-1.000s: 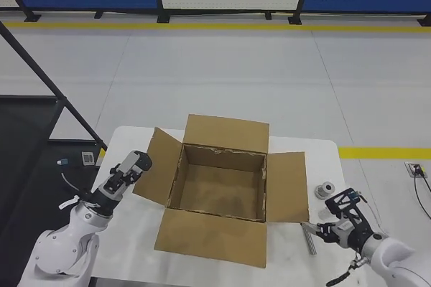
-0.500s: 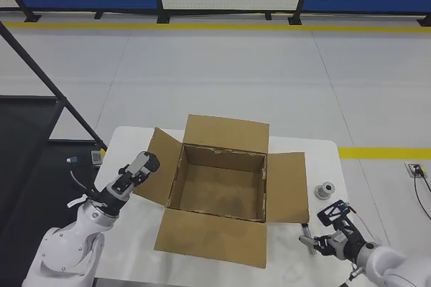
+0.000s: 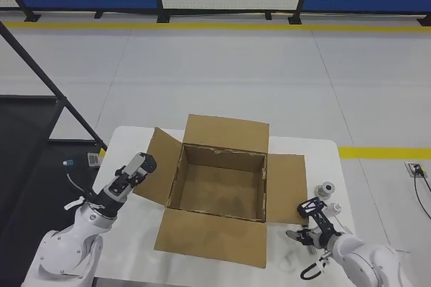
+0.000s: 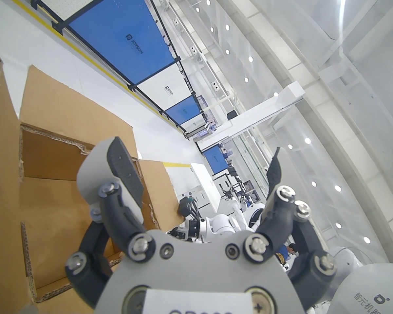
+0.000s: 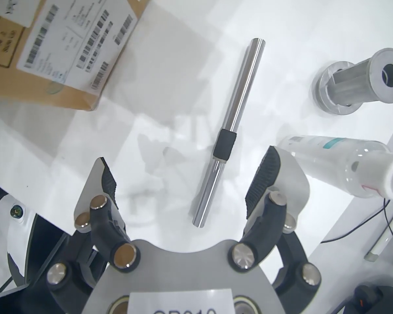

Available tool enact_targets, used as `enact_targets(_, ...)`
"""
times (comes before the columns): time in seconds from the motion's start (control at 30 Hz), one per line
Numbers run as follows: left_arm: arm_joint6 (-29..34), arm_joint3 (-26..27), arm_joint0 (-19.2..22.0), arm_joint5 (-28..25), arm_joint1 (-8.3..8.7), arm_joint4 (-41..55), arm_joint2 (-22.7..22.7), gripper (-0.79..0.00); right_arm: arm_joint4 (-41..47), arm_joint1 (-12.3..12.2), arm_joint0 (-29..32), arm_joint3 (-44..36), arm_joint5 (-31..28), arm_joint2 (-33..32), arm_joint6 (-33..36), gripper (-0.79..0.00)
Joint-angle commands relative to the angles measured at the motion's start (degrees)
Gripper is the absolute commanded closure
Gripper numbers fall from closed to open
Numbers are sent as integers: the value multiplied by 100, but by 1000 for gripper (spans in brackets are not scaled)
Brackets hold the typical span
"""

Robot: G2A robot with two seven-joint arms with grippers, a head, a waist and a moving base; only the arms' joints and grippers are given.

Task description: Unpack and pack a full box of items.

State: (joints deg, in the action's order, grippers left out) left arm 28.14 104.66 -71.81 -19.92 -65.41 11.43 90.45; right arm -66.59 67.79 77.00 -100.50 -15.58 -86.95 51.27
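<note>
On the right gripper (image 5: pixel 186 161) the fingers are spread wide and grip nothing. They hang over a steel rod (image 5: pixel 239 106) with a black band, which lies on the counter (image 5: pixel 183 11) at 4 o'clock from the box (image 3: pixel 226 133). A metal spool (image 5: pixel 357 83) and a white tube (image 5: pixel 330 161) are at the box's 3 o'clock. The nearest flap carries a white label (image 5: pixel 75 53) with barcodes, its print blurred. The left gripper (image 4: pixel 196 151), fingers likewise open and empty, is at the box's 9 o'clock, beside a flap. The box sits mid-counter, flaps spread
</note>
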Motion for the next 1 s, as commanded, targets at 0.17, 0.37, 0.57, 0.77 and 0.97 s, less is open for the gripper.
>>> enact_targets(0.17,-20,13,-31,8,7,4,35,-785,-19,6,-222,416,242,116,-140,-714)
enact_targets(0.37,-2,22,-33,11,12,-2,34,-785,-246,12,-380,503,491,302,-85,-542)
enact_targets(0.57,-9,24,-34,16,16,-17,31,-785,-374,31,-616,643,779,490,179,-379)
enact_targets(0.77,-28,23,-66,3,21,3,60,-785,-230,32,-840,839,859,511,523,-372)
enact_targets(0.97,-48,25,-80,0,23,5,65,-785,-147,27,-984,983,861,550,735,-366)
